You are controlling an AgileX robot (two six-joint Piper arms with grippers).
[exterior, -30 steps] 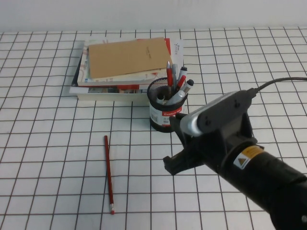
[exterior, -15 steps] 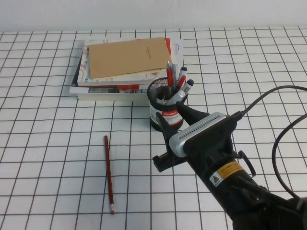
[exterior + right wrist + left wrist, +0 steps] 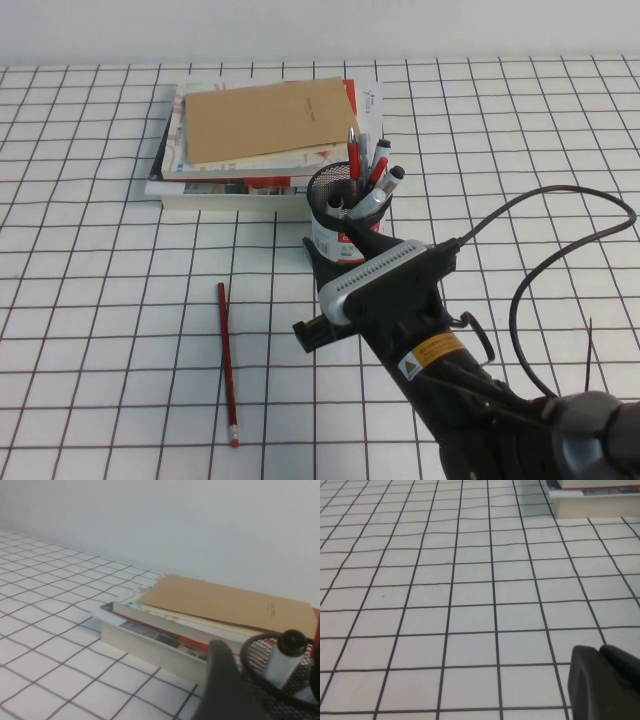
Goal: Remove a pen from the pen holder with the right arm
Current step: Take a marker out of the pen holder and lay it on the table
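A black mesh pen holder (image 3: 340,215) stands in front of the book stack, with several pens (image 3: 372,175) upright in it, red and white ones among them. My right gripper (image 3: 338,248) is open at the holder's near side, low against its wall, holding nothing. In the right wrist view one dark finger (image 3: 225,685) rises beside the holder's rim (image 3: 250,652), and a white marker with a black cap (image 3: 286,655) stands just inside. My left gripper (image 3: 605,682) hovers over bare gridded table, fingers together; it is absent from the high view.
A stack of books (image 3: 265,140) with a brown folder on top lies right behind the holder. A red pencil (image 3: 228,365) lies on the gridded table to the left of my right arm. The arm's cable (image 3: 560,215) loops to the right.
My right gripper has gone from nearly shut to open. The arm swung left and forward, bringing the fingers up to the pen holder. The pens and pencil have not moved.
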